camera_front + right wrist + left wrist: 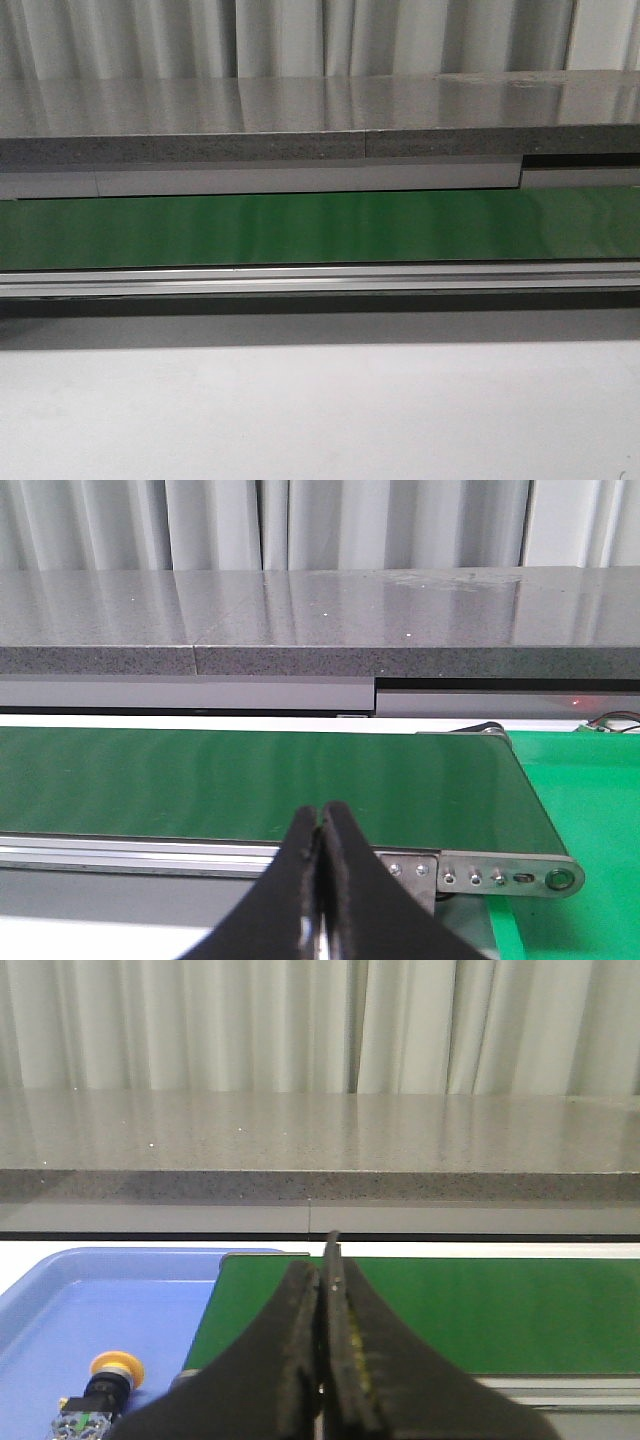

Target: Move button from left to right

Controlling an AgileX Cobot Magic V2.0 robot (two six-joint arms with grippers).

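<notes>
Right now the button lies tipped on its side in a blue tray, seen only from the left wrist camera, its yellow-orange cap pointing toward about one o'clock and its black contact block trailing toward seven. It sits at roughly nine o'clock from the left end effector, near but apart from it. That end effector has its fingers pressed together with nothing between them. The right end effector is likewise closed up and empty, hanging over the near rail of the green conveyor belt, close to the belt's roller end.

The main hazard, as I judge it, is the grasp itself: the fingers must part before descending, or they will jab the button and shove it across the slick tray. Because it lies on its side, the round cap may roll or squirt out of a pinch; gripping the boxy block looks safer. A low approach could also catch the tray wall or the belt edge just beside it. From the front camera neither arm nor button shows, only belt, its aluminium rail and the white worktop, so placement cannot be checked there.
</notes>
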